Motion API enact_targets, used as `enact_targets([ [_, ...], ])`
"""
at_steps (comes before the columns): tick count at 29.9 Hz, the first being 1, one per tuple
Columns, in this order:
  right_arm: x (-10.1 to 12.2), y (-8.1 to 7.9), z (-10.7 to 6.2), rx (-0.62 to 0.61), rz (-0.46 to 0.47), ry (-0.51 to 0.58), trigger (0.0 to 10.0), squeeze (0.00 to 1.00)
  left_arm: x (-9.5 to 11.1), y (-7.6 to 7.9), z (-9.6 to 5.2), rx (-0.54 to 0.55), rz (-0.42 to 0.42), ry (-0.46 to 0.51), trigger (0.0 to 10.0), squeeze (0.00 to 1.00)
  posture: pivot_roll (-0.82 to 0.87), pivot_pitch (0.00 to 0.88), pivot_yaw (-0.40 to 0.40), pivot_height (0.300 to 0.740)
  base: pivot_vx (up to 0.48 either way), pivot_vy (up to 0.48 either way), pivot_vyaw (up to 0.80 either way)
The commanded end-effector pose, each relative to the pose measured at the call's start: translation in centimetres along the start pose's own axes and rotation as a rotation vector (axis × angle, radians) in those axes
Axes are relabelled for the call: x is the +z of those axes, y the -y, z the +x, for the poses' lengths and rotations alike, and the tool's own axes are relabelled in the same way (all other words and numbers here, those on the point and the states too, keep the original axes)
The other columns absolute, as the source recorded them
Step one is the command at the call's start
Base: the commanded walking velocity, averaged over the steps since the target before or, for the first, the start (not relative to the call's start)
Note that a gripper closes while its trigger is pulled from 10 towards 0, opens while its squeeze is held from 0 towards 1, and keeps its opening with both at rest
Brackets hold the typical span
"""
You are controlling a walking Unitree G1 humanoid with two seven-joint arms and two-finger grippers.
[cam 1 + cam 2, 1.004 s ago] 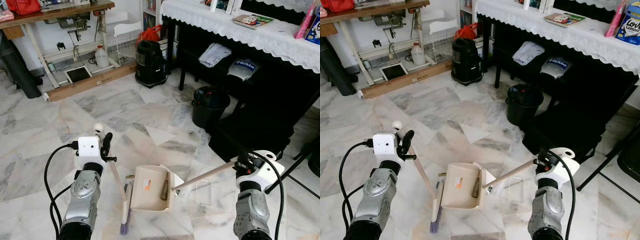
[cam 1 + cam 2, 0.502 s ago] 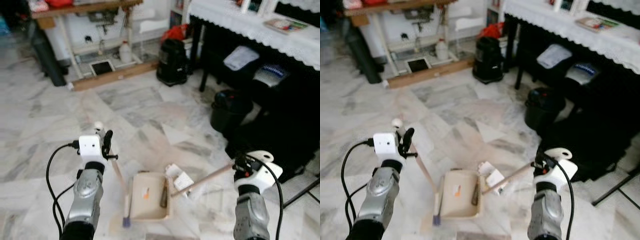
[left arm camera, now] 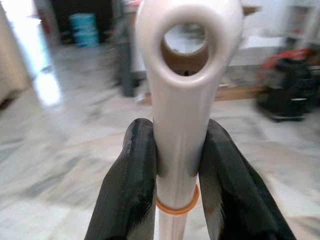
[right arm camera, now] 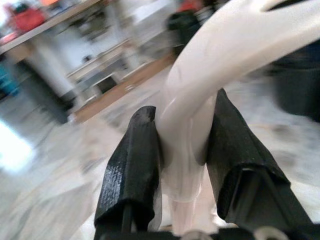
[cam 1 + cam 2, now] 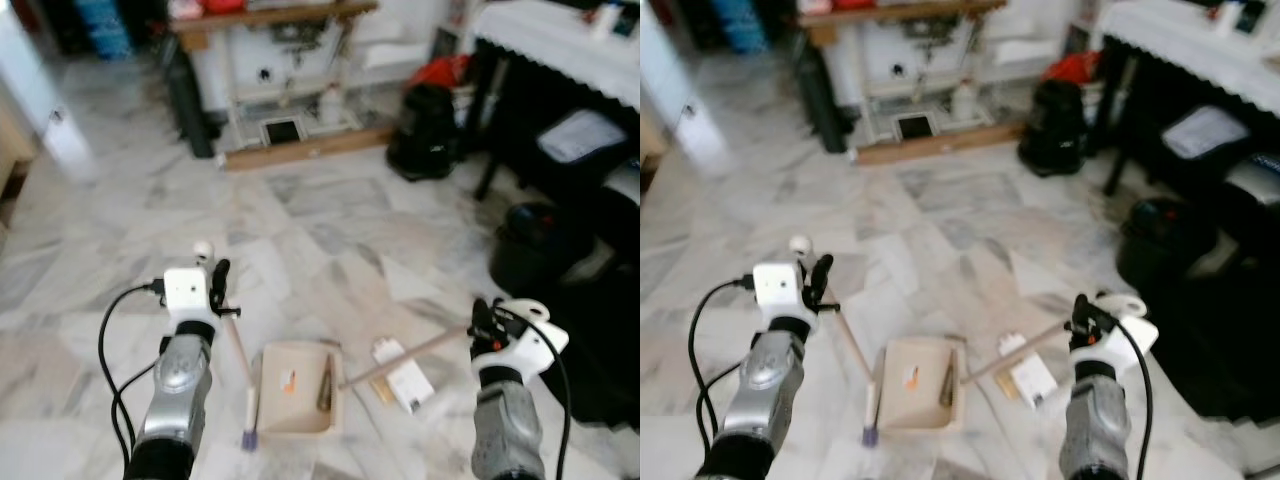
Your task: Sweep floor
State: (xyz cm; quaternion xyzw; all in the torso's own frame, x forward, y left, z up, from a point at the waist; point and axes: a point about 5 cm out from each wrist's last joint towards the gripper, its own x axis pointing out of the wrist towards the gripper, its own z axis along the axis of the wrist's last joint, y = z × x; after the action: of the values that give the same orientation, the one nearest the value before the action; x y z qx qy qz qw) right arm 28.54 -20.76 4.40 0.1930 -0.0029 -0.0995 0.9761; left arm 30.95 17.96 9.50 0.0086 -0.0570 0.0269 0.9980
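Head views: beige plastic dustpan [image 5: 293, 388] lay on the grey-veined marble floor [image 5: 330, 230], between both arms; white card [image 5: 404, 372] just beside it.
Left wrist: left tool [image 3: 175, 170] clamped the cream broom handle [image 3: 182, 100].
Right wrist: right tool [image 4: 185, 150] clamped the pale dustpan handle [image 4: 200, 100].

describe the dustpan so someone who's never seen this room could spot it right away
On the marble floor just ahead of the robot, between its arms, lies the beige dustpan. It is an open tray with a pale stick handle toward the right claw, unlike the flat white packet beside it.
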Motion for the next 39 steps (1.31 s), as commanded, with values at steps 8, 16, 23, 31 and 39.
enact_targets([
  [8, 1.37, -0.84, 0.93, 0.036, 0.009, 0.047, 10.0, 0.0, 0.44, -0.22, 0.2, 0.024, 0.01, 0.031, 10.0, 0.0, -0.04, 0.0, -0.029, 0.74, 0.0, 0.0, 0.8],
  [16, 1.2, -1.07, 0.78, 0.046, -0.003, 0.042, 10.0, 0.0, 0.32, -0.07, 0.07, 0.025, 0.013, 0.03, 10.0, 0.0, -0.04, 0.0, -0.023, 0.74, 0.0, 0.0, 0.8],
  [23, 1.23, -1.1, 0.63, 0.065, -0.043, 0.04, 10.0, 0.0, 0.28, -0.14, 0.04, 0.027, 0.013, 0.03, 10.0, 0.0, -0.04, 0.0, -0.022, 0.74, 0.0, 0.0, 0.8],
  [31, 1.25, -1.35, 0.78, 0.068, -0.037, 0.037, 10.0, 0.0, 0.42, -0.18, 0.16, 0.033, 0.016, 0.033, 10.0, 0.0, -0.04, 0.0, -0.022, 0.74, 0.0, 0.0, 0.8],
  [39, 1.24, -1.43, 0.87, 0.068, -0.042, 0.031, 10.0, 0.0, 0.42, -0.33, 0.12, 0.037, 0.018, 0.032, 10.0, 0.0, -0.03, 0.0, -0.022, 0.74, 0.0, 0.0, 0.8],
])
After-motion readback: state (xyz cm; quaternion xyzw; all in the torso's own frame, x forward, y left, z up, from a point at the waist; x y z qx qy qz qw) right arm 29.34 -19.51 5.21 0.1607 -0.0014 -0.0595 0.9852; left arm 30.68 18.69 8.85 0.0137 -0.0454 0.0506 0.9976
